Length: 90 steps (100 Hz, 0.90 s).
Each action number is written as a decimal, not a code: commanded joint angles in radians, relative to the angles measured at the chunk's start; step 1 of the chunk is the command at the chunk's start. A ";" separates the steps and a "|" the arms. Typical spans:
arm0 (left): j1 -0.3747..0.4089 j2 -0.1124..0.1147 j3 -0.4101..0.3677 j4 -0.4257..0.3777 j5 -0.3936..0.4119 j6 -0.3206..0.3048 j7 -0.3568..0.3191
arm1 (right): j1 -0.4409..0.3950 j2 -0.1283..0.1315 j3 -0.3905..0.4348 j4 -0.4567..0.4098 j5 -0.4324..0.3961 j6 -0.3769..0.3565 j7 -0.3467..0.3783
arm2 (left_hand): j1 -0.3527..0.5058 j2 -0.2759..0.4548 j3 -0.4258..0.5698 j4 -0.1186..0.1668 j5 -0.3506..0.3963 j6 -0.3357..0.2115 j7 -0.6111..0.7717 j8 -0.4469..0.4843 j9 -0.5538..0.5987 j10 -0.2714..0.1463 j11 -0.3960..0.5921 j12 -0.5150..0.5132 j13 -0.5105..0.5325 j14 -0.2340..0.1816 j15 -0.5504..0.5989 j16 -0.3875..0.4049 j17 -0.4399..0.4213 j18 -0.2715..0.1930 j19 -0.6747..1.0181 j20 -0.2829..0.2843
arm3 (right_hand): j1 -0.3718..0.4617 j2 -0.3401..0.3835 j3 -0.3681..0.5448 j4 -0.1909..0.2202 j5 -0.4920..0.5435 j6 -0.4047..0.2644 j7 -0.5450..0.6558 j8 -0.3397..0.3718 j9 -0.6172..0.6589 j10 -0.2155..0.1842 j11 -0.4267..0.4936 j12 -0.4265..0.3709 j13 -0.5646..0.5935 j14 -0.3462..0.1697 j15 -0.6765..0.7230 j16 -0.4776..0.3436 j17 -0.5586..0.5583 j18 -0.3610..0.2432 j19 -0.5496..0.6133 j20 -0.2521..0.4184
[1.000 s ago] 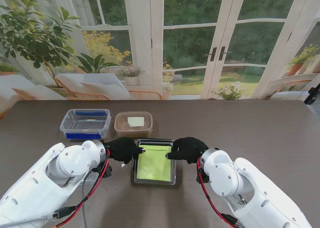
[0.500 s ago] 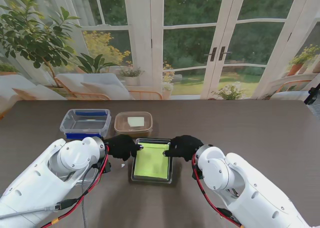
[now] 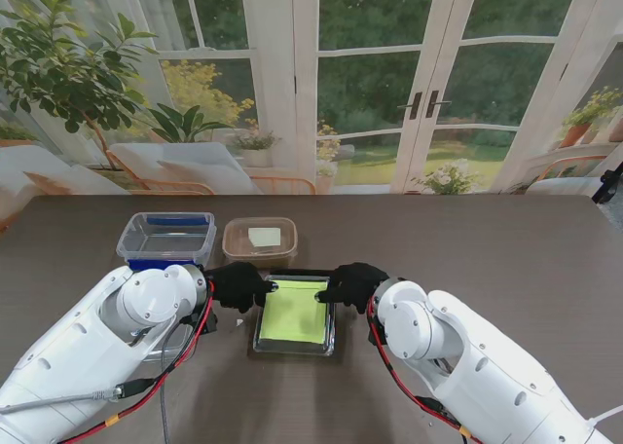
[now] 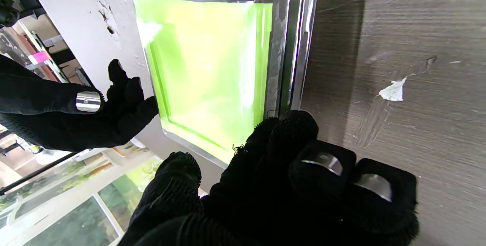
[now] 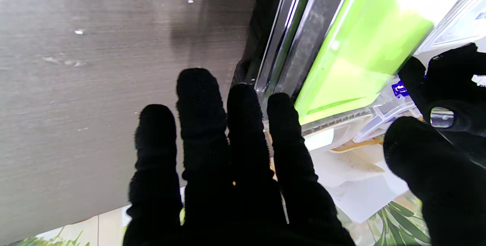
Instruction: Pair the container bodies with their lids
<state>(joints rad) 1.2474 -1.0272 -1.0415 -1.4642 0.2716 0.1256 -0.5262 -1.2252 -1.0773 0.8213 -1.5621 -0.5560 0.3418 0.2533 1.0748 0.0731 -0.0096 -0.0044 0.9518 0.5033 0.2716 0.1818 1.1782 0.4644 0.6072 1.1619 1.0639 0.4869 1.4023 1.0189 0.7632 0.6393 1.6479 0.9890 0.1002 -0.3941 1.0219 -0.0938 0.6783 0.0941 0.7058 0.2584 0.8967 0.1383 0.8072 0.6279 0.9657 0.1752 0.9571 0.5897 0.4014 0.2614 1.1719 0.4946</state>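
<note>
Square container with black base and clear lid with green sheet (image 3: 295, 314) sat nearest me; brown tub (image 3: 260, 240) behind; blue-trimmed clear box (image 3: 166, 240) left of tub.

White two-armed robot with black-gloved five-finger hands

Each arm is built of glossy white rounded shells with a bulbous ball-shaped joint near the wrist; the left hand (image 3: 237, 285) and right hand (image 3: 352, 284) are covered in black knitted fabric. Small shiny metal plates sit on the backs of the fingers (image 4: 326, 162). Red and black cables (image 3: 185, 356) loop alongside the left arm, together with a grey one, and a red and black cable pair (image 3: 394, 376) runs along the right arm.
</note>
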 commanded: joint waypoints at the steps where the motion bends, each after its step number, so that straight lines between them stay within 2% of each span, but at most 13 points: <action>1: -0.007 -0.009 0.002 0.010 -0.006 0.004 -0.023 | 0.005 -0.011 -0.008 0.009 0.007 0.005 0.013 | 0.005 0.043 -0.007 -0.006 -0.012 0.027 -0.030 -0.015 0.010 0.023 0.044 0.021 0.024 -0.006 0.020 0.004 -0.004 -0.031 0.030 0.017 | -0.003 0.031 0.009 0.017 -0.039 -0.091 -0.032 -0.015 -0.029 -0.025 0.002 -0.002 0.017 0.003 0.008 0.005 -0.033 0.018 0.036 0.022; 51: -0.033 -0.008 0.018 0.032 -0.021 0.019 -0.041 | 0.043 -0.023 -0.047 0.056 0.033 0.026 -0.001 | 0.004 0.044 -0.007 -0.005 -0.012 0.026 -0.027 -0.014 0.008 0.023 0.044 0.021 0.023 -0.007 0.020 0.004 -0.006 -0.032 0.029 0.017 | -0.002 0.034 0.008 0.018 -0.043 -0.088 -0.030 -0.014 -0.030 -0.028 0.004 -0.002 0.018 0.011 0.011 0.006 -0.035 0.021 0.034 0.022; 90: -0.089 -0.007 0.045 0.077 -0.044 0.018 -0.074 | 0.059 -0.029 -0.059 0.069 0.043 0.053 -0.008 | 0.004 0.046 -0.007 -0.005 -0.013 0.026 -0.026 -0.014 0.007 0.022 0.045 0.022 0.022 -0.007 0.019 0.004 -0.009 -0.033 0.027 0.017 | -0.005 0.036 0.005 0.019 -0.045 -0.086 -0.030 -0.014 -0.030 -0.026 0.004 -0.003 0.024 0.019 0.000 0.002 -0.031 0.033 0.032 0.021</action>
<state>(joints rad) 1.1671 -1.0289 -0.9970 -1.3934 0.2330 0.1452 -0.5794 -1.1693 -1.0963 0.7678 -1.4979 -0.5159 0.3896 0.2347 1.0748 0.0731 -0.0096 -0.0044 0.9497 0.4989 0.2684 0.1802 1.1779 0.4606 0.6080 1.1621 1.0639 0.4852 1.4023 1.0189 0.7632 0.6393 1.6479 0.9890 0.1002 -0.3941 1.0219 -0.0938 0.6775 0.0720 0.7015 0.2560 0.8962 0.1382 0.8072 0.6279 0.9657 0.1855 0.9571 0.5897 0.4014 0.2615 1.1719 0.4947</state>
